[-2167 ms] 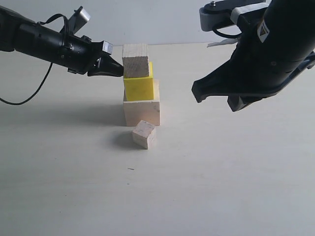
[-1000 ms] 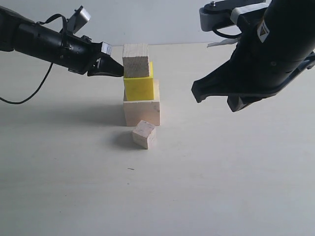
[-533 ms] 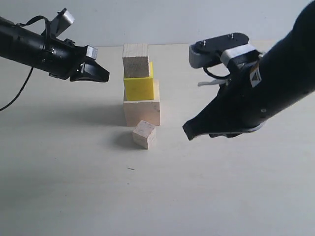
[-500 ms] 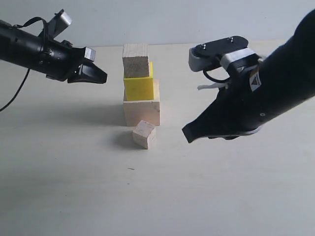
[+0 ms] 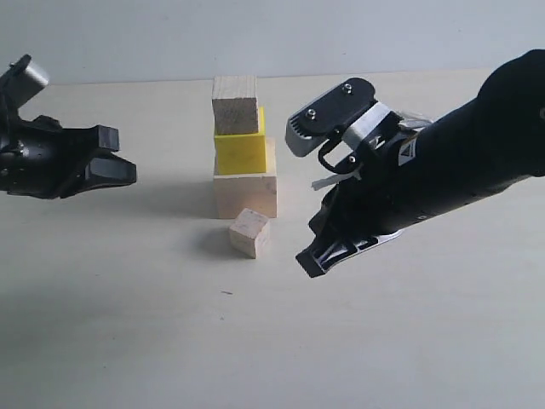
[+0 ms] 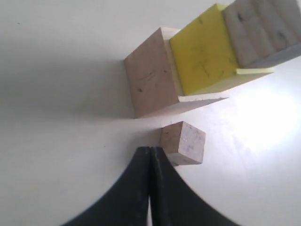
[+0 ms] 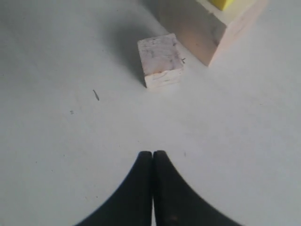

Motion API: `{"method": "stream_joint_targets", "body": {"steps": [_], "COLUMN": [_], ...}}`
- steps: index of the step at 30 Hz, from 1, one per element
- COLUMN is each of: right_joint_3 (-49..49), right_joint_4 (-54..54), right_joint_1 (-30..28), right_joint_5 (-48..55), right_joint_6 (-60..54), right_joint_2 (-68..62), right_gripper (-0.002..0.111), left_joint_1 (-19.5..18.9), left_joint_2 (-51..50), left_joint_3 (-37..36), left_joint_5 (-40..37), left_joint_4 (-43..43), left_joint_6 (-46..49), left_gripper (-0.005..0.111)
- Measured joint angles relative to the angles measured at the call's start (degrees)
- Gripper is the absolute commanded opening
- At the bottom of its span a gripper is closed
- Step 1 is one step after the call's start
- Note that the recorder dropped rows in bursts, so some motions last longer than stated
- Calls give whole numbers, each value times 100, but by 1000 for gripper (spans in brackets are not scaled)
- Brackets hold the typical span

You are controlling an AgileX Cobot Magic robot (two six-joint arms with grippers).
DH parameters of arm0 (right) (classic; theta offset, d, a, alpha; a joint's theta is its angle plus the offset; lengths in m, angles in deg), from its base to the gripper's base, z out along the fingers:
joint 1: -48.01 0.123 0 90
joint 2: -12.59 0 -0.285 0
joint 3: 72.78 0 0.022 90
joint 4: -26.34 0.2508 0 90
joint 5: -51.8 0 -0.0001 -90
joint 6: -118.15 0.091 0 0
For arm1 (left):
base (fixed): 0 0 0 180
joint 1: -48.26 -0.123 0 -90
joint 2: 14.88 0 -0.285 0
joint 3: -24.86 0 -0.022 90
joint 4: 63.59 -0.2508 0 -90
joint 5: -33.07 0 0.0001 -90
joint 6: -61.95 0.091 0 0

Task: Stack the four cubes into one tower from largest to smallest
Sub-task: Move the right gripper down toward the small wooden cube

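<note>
Three cubes stand stacked at the table's middle: the largest pale wood cube (image 5: pixel 245 194) at the bottom, the yellow cube (image 5: pixel 239 151) on it, the layered-grain wood cube (image 5: pixel 234 105) on top. The smallest cube (image 5: pixel 249 233) lies on the table just in front of the stack, also in the left wrist view (image 6: pixel 182 142) and the right wrist view (image 7: pixel 160 60). My left gripper (image 5: pixel 128 174) is shut and empty, well to the left of the stack. My right gripper (image 5: pixel 308 264) is shut and empty, low over the table right of the smallest cube.
The tabletop (image 5: pixel 153 341) is plain and pale, with a small dark speck (image 5: pixel 226 293) in front of the smallest cube. The right arm's bulky black body (image 5: pixel 443 179) hangs over the table's right half. A pale wall (image 5: pixel 255 34) runs behind the table.
My left gripper has drawn back from the top cube, leftward and toward the front. My right gripper has come down and leftward toward the smallest cube. The cubes have not moved.
</note>
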Motion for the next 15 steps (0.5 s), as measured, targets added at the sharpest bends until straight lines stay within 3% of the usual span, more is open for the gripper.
{"method": "stream_joint_targets", "body": {"steps": [6, 15], "right_joint_3": [-9, -9], "right_joint_4": [341, 519], "right_joint_1": [0, 0], "right_joint_5": [-411, -757], "right_joint_6": [-251, -412], "right_joint_2": [-36, -353], "right_gripper": [19, 54], "left_joint_1": [0, 0], "left_joint_2": [1214, 2323], "left_joint_3": [-679, -1248], "left_joint_5": [317, -39], "left_joint_4": [212, 34], "left_joint_6": [25, -235], "left_gripper": [0, 0]}}
